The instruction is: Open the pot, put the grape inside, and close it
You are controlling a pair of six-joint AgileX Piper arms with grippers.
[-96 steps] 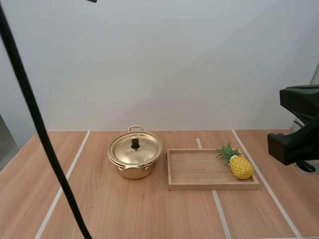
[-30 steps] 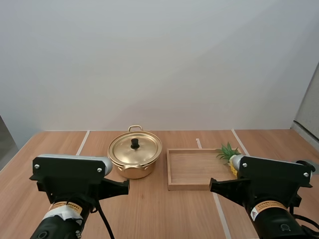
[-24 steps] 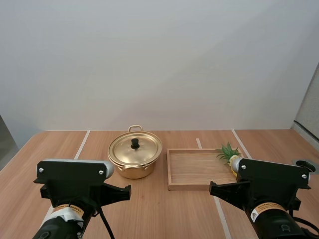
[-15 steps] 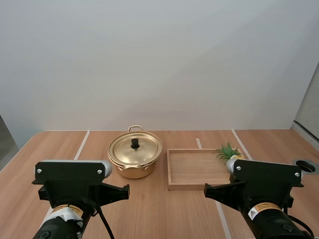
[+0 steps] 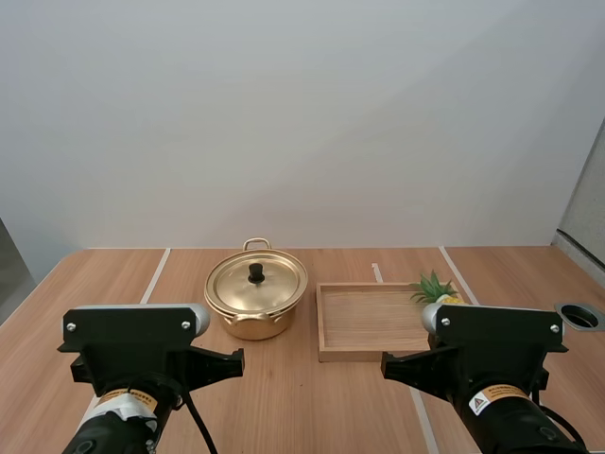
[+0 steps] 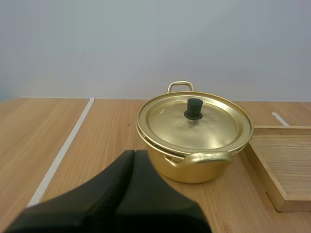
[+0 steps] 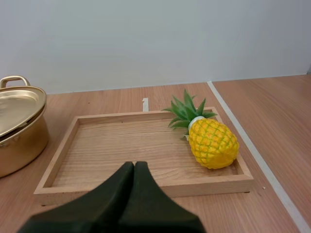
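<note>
Pot [image 5: 256, 303], lid [image 5: 257, 281] on, sits left of the wooden tray [image 5: 352, 355] with a pineapple [image 7: 213, 143] at its right end; our left gripper [image 6: 134, 154] and right gripper [image 7: 134, 166] hover on the near side, each pressed together, empty.

The left arm [image 5: 142, 374] and the right arm [image 5: 506, 374] each show a black boxy block [image 5: 128, 326] with silver screws [image 5: 71, 326] at its corners, a grey rounded joint [image 5: 199, 318], an orange-and-white sticker [image 5: 495, 400], and plain black gripper fingers [image 6: 109, 191].

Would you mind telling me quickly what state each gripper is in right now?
Left gripper: closed, holding nothing.
Right gripper: closed, holding nothing.
</note>
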